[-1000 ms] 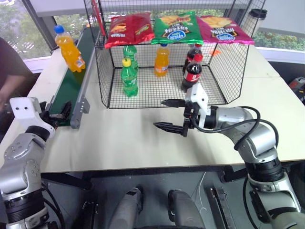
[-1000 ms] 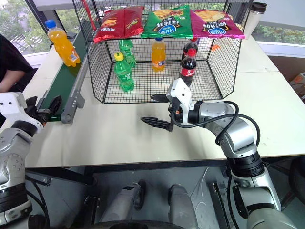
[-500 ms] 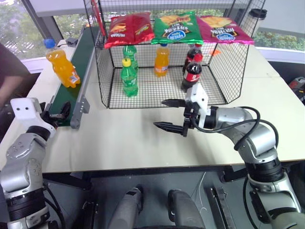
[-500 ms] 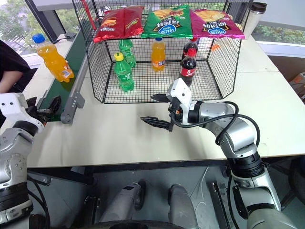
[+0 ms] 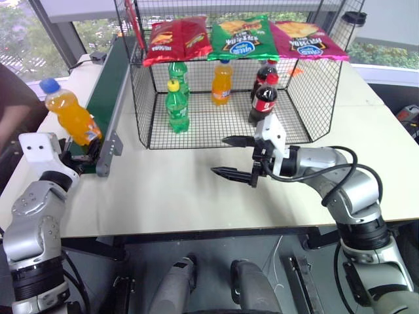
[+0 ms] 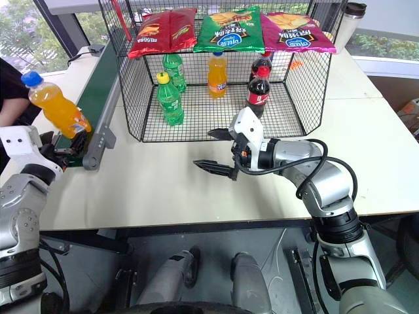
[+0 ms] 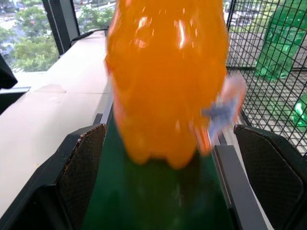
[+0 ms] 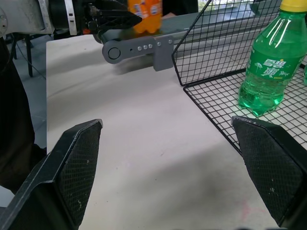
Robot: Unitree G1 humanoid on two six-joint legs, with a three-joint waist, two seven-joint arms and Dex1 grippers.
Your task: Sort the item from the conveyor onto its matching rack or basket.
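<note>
The item, an orange soda bottle (image 5: 71, 120) with a blue cap, stands leaning at the near end of the dark green conveyor (image 5: 110, 73). My left gripper (image 5: 80, 154) is open at that belt end. In the left wrist view the bottle (image 7: 168, 81) sits between its two fingers (image 7: 79, 177) with a gap on each side. My right gripper (image 5: 220, 156) is open and empty over the bare table, pointing left, just in front of the black wire rack (image 5: 144, 98).
The rack holds two green bottles (image 5: 177, 104), an orange bottle (image 5: 222, 84) and two cola bottles (image 5: 263, 98). Three chip bags (image 5: 242, 38) lie on its mesh top. A person's dark sleeve (image 5: 12, 104) shows at the far left. A tumbler (image 6: 351, 23) stands at the back right.
The orange bottle has ridden down the belt toward me and now stands between my left gripper's fingers. Neither arm has moved.
</note>
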